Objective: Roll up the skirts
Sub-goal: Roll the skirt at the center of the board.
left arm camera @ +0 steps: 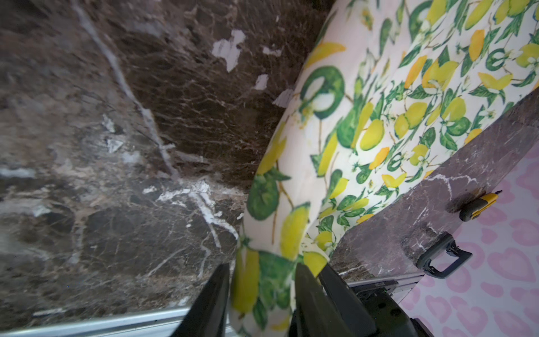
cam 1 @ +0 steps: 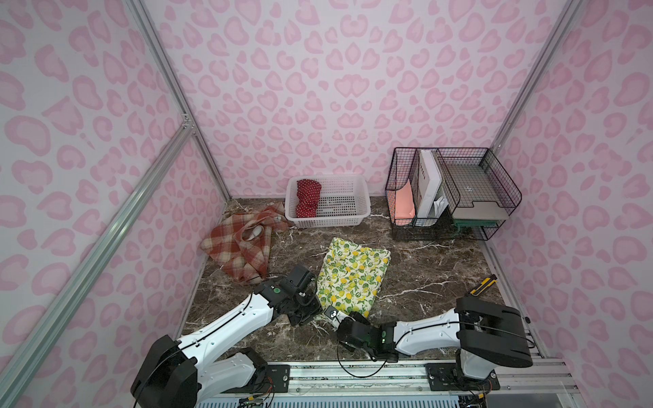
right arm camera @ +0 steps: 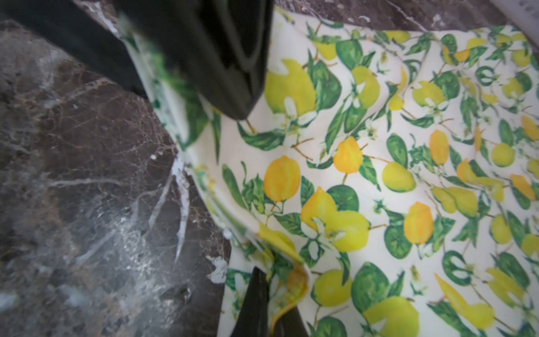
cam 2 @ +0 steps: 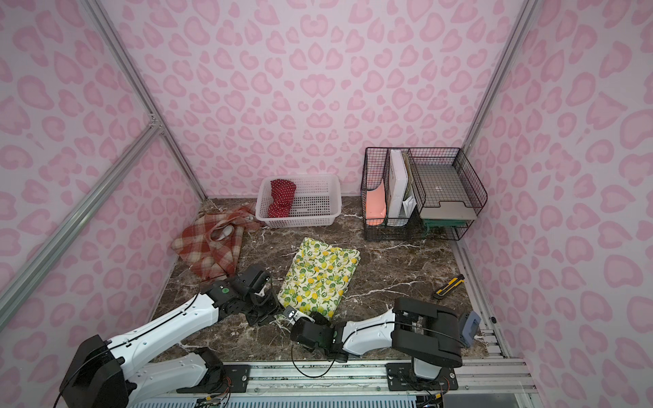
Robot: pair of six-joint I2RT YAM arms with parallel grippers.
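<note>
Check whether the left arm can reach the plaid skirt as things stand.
Probably yes. The plaid skirt lies close to the left claw, with nothing between them. But the claw straddles a corner of the lemon skirt and must clear it first.

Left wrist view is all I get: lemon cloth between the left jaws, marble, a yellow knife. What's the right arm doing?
Observer: The right gripper is shut on the edge of the lemon-print skirt nearest the robot.
Operator: Where are the other skirts?
Observer: The red polka-dot skirt lies inside the white basket at the back.
Operator: And the third?
Observer: The plaid skirt lies crumpled on the table next to the basket, on the left arm's side.
</note>
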